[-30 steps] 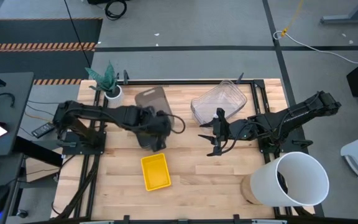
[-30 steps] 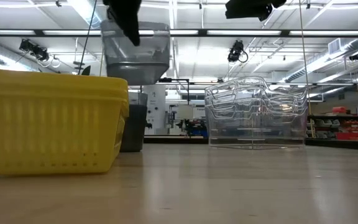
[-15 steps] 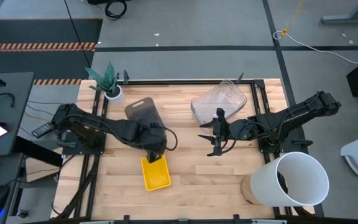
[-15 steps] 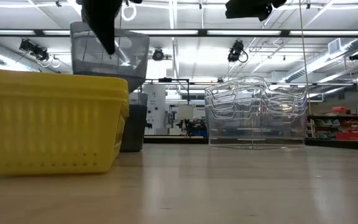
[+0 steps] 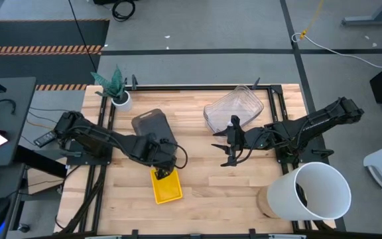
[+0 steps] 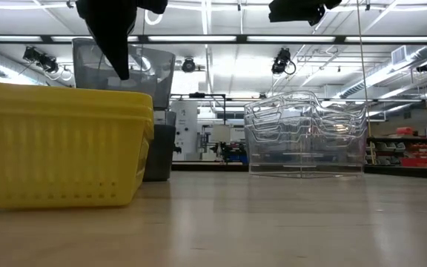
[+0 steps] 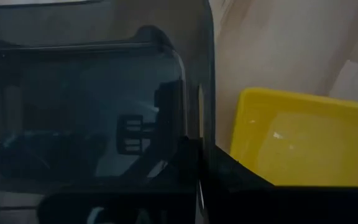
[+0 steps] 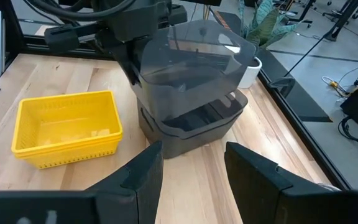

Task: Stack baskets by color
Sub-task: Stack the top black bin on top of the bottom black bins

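my left tool [image 5: 165, 171] is clamped shut on the rim of a grey basket [image 5: 150, 126] held above the grey stack beside the yellow basket [image 5: 167, 186], while my right tool [image 5: 227, 147] waits open near the clear baskets [image 5: 234, 107].

Wooden table [image 5: 204, 172] with yellow [image 5: 166, 184], grey [image 8: 191, 127], clear baskets [image 5: 234, 108].

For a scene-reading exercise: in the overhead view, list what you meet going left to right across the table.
Plant pot → grey basket in the left gripper → clear baskets → white bucket.
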Available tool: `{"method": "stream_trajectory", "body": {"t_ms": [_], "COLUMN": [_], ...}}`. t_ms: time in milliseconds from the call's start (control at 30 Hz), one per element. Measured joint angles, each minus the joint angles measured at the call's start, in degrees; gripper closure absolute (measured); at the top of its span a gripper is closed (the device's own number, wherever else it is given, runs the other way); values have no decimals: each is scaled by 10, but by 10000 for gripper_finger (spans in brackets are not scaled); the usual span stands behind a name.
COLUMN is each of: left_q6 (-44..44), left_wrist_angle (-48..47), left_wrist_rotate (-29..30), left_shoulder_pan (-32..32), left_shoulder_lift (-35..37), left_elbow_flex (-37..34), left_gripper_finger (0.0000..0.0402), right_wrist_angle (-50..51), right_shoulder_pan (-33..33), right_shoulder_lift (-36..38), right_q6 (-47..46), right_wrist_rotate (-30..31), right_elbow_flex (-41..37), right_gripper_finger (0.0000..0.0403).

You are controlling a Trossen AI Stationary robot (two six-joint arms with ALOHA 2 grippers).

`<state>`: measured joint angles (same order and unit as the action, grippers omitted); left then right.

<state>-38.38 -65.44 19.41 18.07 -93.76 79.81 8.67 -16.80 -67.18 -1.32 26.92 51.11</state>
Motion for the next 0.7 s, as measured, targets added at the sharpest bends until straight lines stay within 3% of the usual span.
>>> {"method": "stream_trajectory", "body": {"t_ms": [700], "left_q6": [57], "left_wrist_angle": [-22], "left_wrist_rotate": [35], "left_shoulder_pan": [0], "left_shoulder_lift": [-2], "left_elbow_flex": [16], "left_gripper_finger": [397], "right_wrist_angle": [0], "right_shoulder_pan": [0], "right_shoulder_lift": [0], "right_q6": [0], "right_wrist_rotate": [0], "right_elbow_flex": [0], "right_gripper_finger": [226]}}
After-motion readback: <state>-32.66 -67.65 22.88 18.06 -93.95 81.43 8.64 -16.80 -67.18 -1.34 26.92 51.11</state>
